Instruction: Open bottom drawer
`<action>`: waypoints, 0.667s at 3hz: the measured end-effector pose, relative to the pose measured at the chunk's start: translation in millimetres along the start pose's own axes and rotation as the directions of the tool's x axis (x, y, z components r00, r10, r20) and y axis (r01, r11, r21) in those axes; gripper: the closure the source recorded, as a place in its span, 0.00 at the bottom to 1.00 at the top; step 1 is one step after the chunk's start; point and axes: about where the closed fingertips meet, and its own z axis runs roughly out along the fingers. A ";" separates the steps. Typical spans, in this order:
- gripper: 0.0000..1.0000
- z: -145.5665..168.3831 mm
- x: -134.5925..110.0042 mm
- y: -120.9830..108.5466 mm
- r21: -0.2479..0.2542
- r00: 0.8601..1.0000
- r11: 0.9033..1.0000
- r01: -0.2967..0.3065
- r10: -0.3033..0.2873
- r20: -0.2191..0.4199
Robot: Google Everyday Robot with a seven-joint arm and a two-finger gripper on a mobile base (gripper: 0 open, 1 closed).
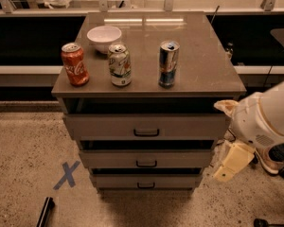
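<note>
My gripper [233, 161] hangs by the cabinet's [203, 60] right side, approx mid-drawer height; it's spread wide open. Bottom drawer [180, 180] = lowest of 3, looks shut. Prob light, rigid, slides on rails. Grab the small black bar handle [146, 185], front center, and pull straight out.

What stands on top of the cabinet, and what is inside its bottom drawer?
On the cabinet top stand a red can, a white-green can, a blue-silver can and a white bowl. The inside of the bottom drawer is covered. The gripper hangs right of the cabinet.
</note>
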 end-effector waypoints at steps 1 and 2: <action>0.00 -15.9 5.9 -8.7 0.090 0.997 0.996 -0.020 0.013 0.074; 0.00 27.7 13.1 -3.8 0.018 0.999 0.999 0.033 -0.034 0.008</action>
